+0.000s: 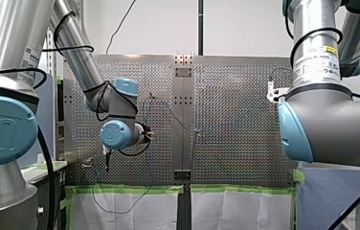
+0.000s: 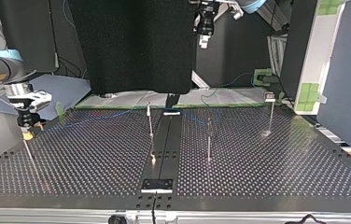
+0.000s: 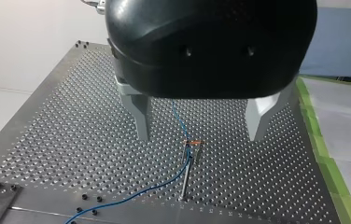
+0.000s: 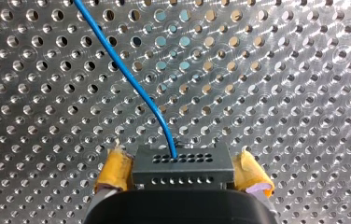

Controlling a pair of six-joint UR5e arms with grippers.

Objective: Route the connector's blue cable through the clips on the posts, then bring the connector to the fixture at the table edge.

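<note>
My right gripper (image 4: 184,173) pinches the connector (image 4: 183,163) between its yellow pads, the blue cable (image 4: 117,60) running out ahead of it over the bench (image 4: 304,70). My left gripper (image 3: 200,137) hangs spread above a post (image 3: 186,172) whose clip (image 3: 192,142) appears to hold the cable. I judge the step is carrying the connector onward: go slowly, leave slack, keep the pinch square, so nothing jerks out of that clip

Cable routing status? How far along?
Looks done: the blue cable appears to pass through the clip on the post below my left gripper, which is open. In hand: my right gripper is shut on the connector. Left: clips on the other posts, which I can't confirm threaded, then taking the connector to the fixture, which I can't pick out.
</note>
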